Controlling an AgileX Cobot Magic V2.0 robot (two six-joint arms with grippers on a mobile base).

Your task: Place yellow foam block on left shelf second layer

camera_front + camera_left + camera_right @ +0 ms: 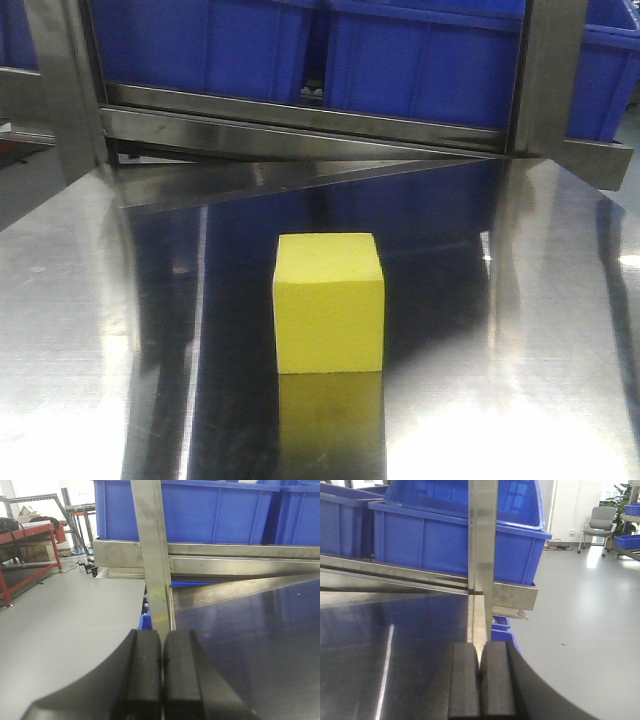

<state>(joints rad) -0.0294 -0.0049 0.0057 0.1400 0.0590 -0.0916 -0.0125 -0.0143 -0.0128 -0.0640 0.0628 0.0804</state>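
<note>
Left gripper point(161, 647) has its fingers pressed together, holding nothing; one steel post point(152, 555) stands at 12 o'clock, with two blue bins point(210, 515) behind. Right gripper point(480, 657) is closed tight too, facing one more steel post. Front view: one yellow foam block point(329, 300) sits alone on the shiny table point(520, 380); two blue bins at 12 o'clock.

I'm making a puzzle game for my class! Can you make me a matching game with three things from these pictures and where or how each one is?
Things:
1. yellow foam block
2. blue bins
3. left end effector

Where or how:
A. up on the metal shelf
B. shut, nothing in it
C. standing on the shiny tabletop

Pairs: 1-C, 2-A, 3-B
</note>
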